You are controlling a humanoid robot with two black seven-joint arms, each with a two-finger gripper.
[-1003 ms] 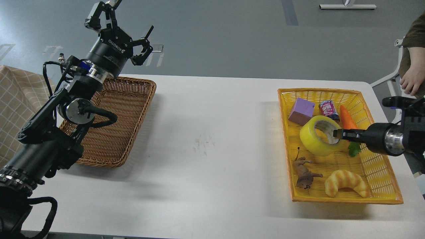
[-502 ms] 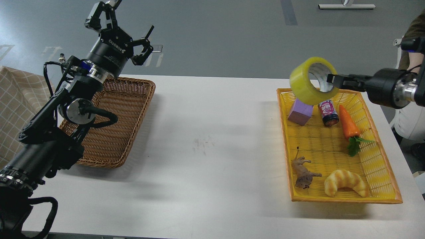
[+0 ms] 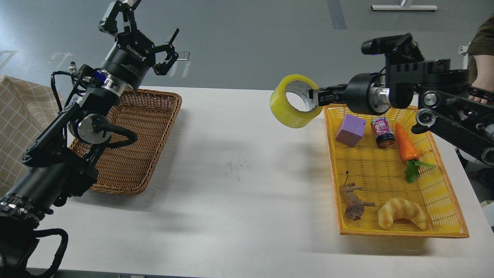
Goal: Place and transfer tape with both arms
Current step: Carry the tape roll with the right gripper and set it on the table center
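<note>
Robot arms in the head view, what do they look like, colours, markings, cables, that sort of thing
Both arms are black and jointed, with silver metal discs at the joints. The left arm carries looping black cables and a blue ring by its wrist; its left gripper has slim black linked fingers and white ROBOTIQ lettering on its round body. The right gripper sits on a black cylinder with a silver ring.
</note>
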